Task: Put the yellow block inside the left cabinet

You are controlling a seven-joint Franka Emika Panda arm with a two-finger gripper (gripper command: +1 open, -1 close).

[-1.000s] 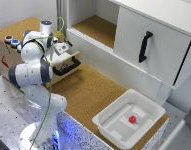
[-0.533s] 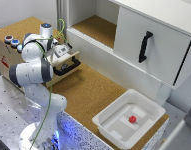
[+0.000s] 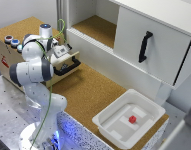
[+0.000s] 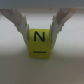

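Note:
In the wrist view the yellow block (image 4: 40, 45), a small yellow-green cube marked with a black "N", sits between my two fingers (image 4: 19, 20). My gripper (image 4: 40, 28) is closed against its sides. In the exterior view the gripper (image 3: 61, 51) is down at the open drawer of the wooden drawer box (image 3: 10, 57), and the block is hidden there. The left cabinet (image 3: 97, 27), an open white-walled compartment with a cork-brown floor, lies beyond the gripper towards the exterior view's right.
The cabinet's other half has a white door with a black handle (image 3: 145, 46). A white tray (image 3: 107, 116) on the cork table holds a small red block (image 3: 131, 119). The drawer's black handle (image 3: 70, 66) sticks out below the gripper.

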